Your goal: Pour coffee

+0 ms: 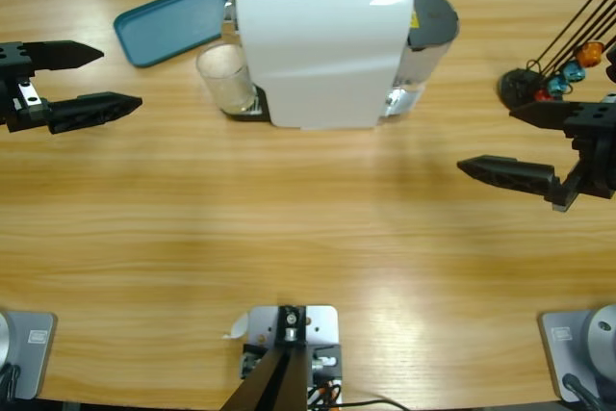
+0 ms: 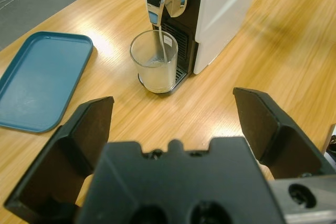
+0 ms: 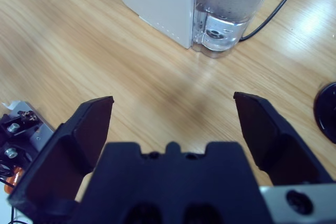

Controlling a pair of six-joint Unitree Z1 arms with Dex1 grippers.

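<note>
Both grippers, left (image 1: 91,79) and right (image 1: 500,146), hung spread and empty above the table (image 1: 289,228), well apart from the coffee machine (image 1: 318,45). Glass (image 2: 154,61) sat under its spout, a thin stream running in; coffee (image 2: 156,80) shallow at the bottom. Judged it light, slippery, breakable: grip mid-wall, keep upright.

Lab: rig-mounted table (image 1: 318,218), coffee machine (image 1: 322,45).
</note>
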